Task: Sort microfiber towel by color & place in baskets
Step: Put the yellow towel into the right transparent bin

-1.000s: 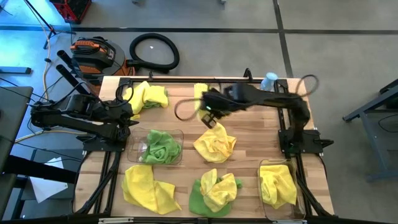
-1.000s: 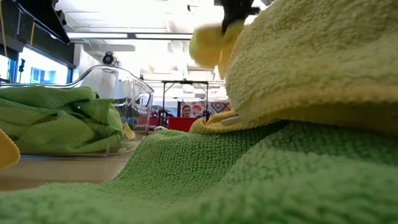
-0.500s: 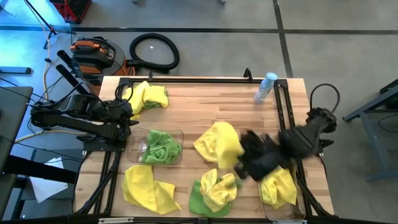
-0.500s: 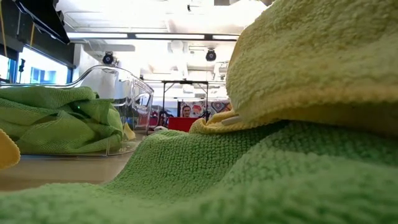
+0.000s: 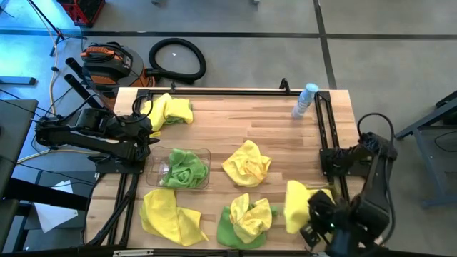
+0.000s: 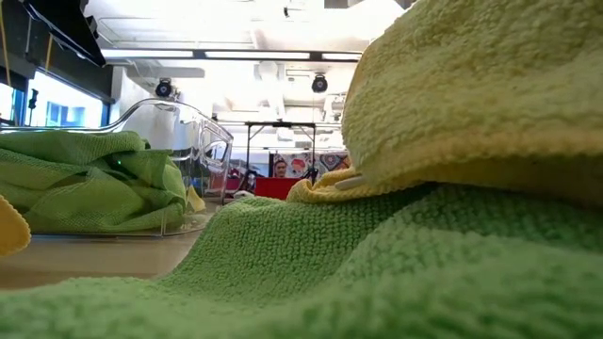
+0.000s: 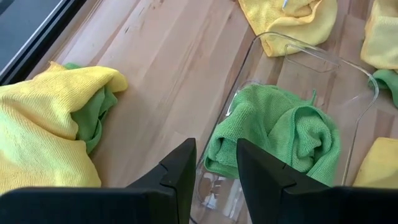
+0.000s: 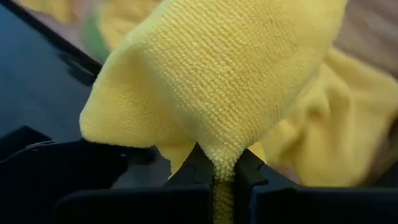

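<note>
The right gripper (image 8: 219,167) had its fingers clamped on a yellow towel (image 5: 296,205) above the right basket (image 5: 305,190), which already held yellow cloth. The green basket (image 5: 203,154) held green cloth. Four piles remained on the surface (image 5: 243,121). Half a second earlier the arm was nearer centre. The left gripper (image 7: 214,171) waited at the left edge, fingers slightly apart.
</note>
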Controlling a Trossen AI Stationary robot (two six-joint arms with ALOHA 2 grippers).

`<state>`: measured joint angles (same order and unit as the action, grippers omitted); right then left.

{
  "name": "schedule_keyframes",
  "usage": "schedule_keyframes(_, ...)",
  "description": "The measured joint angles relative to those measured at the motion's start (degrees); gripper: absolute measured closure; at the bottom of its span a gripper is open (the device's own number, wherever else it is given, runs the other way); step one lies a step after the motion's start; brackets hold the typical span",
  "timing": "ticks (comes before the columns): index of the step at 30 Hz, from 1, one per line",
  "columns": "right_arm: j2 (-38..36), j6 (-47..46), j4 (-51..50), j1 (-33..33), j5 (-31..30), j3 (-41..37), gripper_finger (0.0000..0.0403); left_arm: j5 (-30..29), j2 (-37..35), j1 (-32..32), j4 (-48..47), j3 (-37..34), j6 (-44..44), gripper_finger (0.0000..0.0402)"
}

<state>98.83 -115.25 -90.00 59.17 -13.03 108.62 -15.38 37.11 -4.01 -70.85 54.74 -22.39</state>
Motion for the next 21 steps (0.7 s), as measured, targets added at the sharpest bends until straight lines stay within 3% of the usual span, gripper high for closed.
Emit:
schedule_keyframes(5, 0.00, -7.61, -0.03, 4.72, 6.27, -6.11, 0.0400, 0.00, 0.00, 0.00, -0.02, 0.00, 0.02, 0.0296)
schedule_keyframes(9, 0.00, -8.19, -0.01, 6.45, 11.29, -12.49, 0.0400, 0.00, 0.00, 0.00, 0.00, 0.00, -0.09, 0.0296)
schedule_keyframes(15, 0.00, -3.38, 5.26, 6.52, 11.64, -22.07, 0.0400, 0.00, 0.02, 0.02, 0.00, 0.00, -1.51, 0.0296)
schedule_keyframes(21, 0.00, 2.11, 18.74, 6.52, 11.72, -31.82, 0.0400, 0.00, 0.02, 0.00, 0.02, 0.00, -1.51, 0.0296)
